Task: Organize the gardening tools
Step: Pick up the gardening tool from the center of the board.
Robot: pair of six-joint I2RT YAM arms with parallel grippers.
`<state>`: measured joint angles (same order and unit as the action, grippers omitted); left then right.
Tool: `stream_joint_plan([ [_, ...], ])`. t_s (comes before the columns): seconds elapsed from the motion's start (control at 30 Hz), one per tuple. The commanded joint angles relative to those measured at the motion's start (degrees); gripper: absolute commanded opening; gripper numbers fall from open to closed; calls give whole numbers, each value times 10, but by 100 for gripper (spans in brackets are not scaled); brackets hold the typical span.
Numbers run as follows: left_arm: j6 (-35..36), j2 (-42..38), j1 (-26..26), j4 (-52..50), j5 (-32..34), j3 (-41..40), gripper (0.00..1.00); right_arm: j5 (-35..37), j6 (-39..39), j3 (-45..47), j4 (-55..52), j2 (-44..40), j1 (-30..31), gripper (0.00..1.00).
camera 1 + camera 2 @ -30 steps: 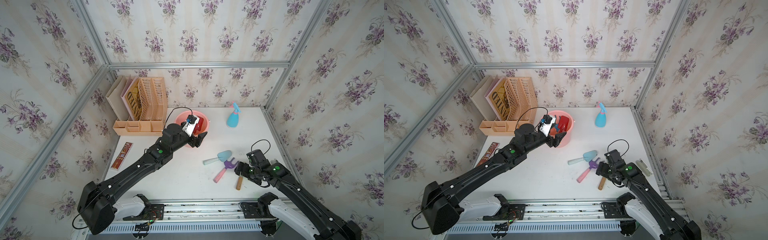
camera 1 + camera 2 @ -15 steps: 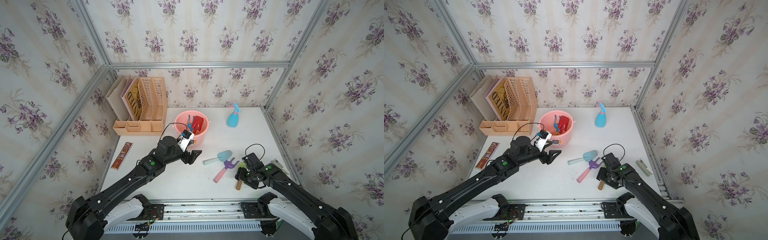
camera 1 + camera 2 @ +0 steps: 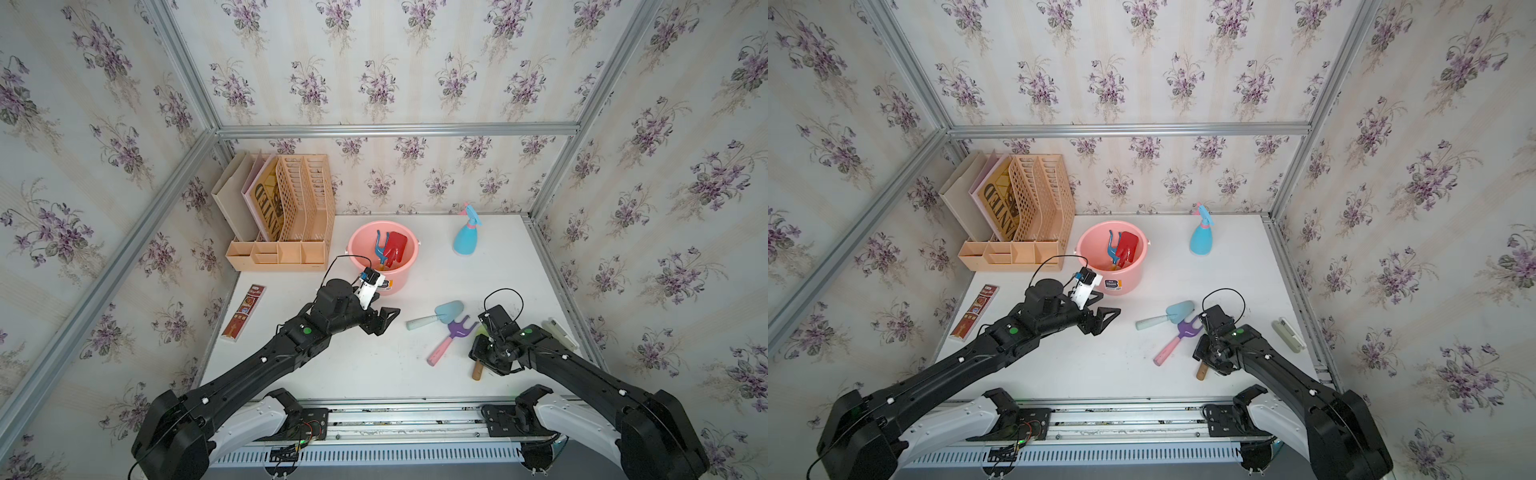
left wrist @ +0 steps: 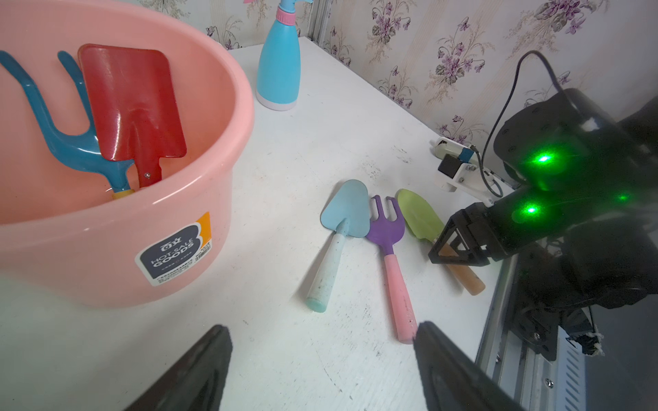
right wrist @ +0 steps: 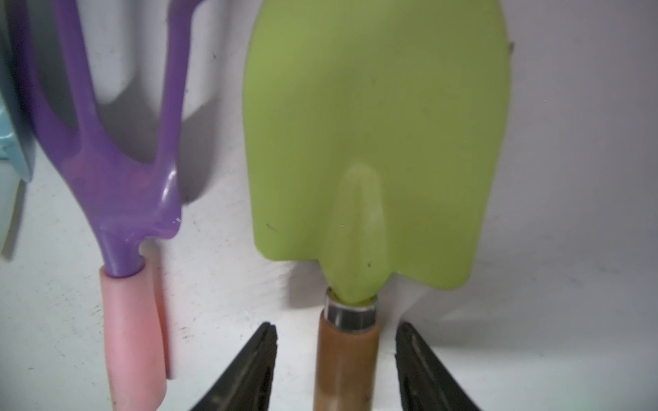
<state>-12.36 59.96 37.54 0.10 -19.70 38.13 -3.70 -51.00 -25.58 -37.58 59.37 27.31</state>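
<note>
A blue fork and a red trowel lie inside the pink bucket. The light-blue spray bottle stands at the back right. On the table lie a light-blue trowel, a purple fork with a pink handle, and a green trowel. My right gripper is down over the green trowel's wooden handle. Its jaws are open, one on each side of the handle with a gap on both sides. My left gripper hangs open and empty in front of the bucket.
A wooden file organizer stands at the back left. A brown flat packet lies near the left edge. A small pale object rests by the right rail. The metal rail runs along the table's front edge.
My left arm has pulled back from over the bucket toward the table's middle, empty. My right gripper has settled over the green trowel's handle and its jaws have narrowed.
</note>
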Motion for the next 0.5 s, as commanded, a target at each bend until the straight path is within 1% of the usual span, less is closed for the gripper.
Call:
stream_joint_plan([
  [0.0, -2, -3, -2, 18, -5, 2, 85, 35, -12, 4, 12, 5, 0, 56],
  [0.2, -1, -1, -4, 12, -5, 6, 84, 37, -18, 10, 32, 29, 1, 51],
  [0.27, 0, -2, -4, 9, -5, 7, 85, 36, -17, 16, 39, 35, 0, 48],
  [0.37, 1, -1, -4, 4, -5, 8, 85, 27, -15, 24, 49, 38, 0, 34],
  [0.43, 1, -1, -4, 3, -4, 8, 85, 30, -14, 25, 44, 33, 0, 19],
  [0.47, 1, -1, -4, 3, -4, 8, 85, 32, -14, 25, 41, 29, 0, 13],
])
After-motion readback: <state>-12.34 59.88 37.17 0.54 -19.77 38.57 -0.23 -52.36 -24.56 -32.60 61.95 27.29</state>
